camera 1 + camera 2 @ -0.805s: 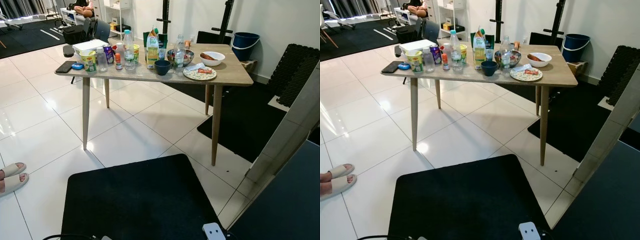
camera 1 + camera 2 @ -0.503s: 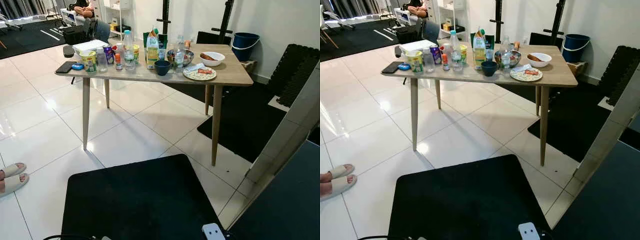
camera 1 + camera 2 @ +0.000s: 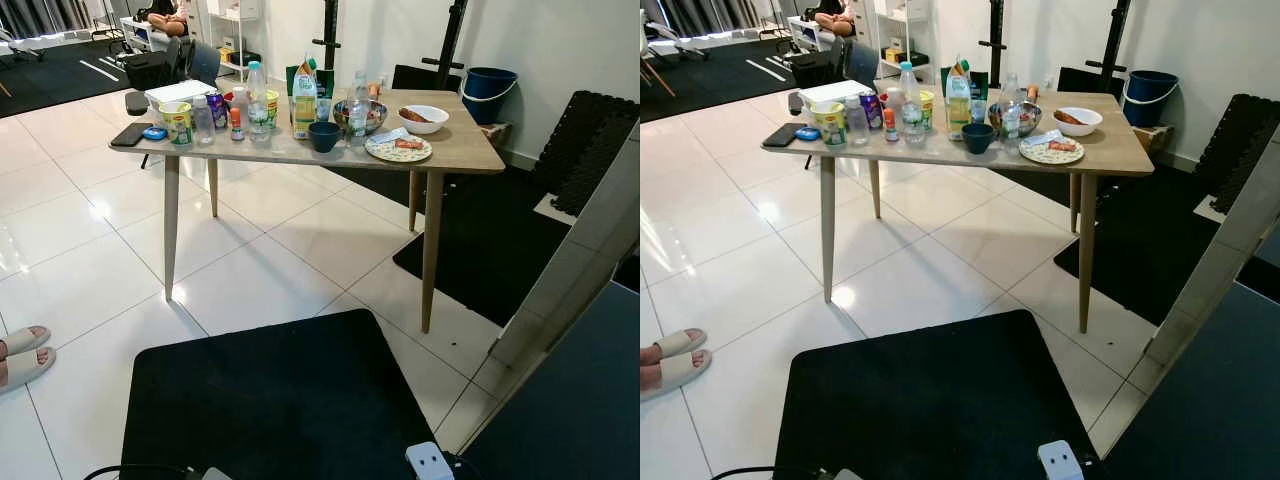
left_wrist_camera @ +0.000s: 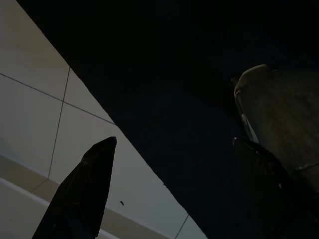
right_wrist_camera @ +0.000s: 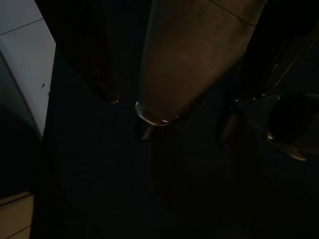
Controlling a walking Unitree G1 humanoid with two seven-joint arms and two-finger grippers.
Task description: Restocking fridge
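A wooden table (image 3: pixel 470 150) stands a few steps ahead on the white tiles. On it are a juice carton (image 3: pixel 305 100), a clear water bottle (image 3: pixel 257 98), a dark blue cup (image 3: pixel 323 135), a metal bowl (image 3: pixel 372 112), a white bowl (image 3: pixel 423 117), a patterned plate (image 3: pixel 398 148), a yellow-green tub (image 3: pixel 179 122) and small jars. My left gripper (image 4: pixel 174 141) hangs open over the edge of a black mat, with nothing between its fingers. In the dark right wrist view my right gripper (image 5: pixel 172 117) hangs open beside my leg.
A black mat (image 3: pixel 270 400) lies right before me. A tall white panel (image 3: pixel 590 240) leans along the right, with a dark blue surface below it. A blue bucket (image 3: pixel 490 90) sits behind the table. A person's sandalled feet (image 3: pixel 20 355) are at the left edge.
The head view has shifted very slightly. Nothing on the table has moved, and both arms hang as before.
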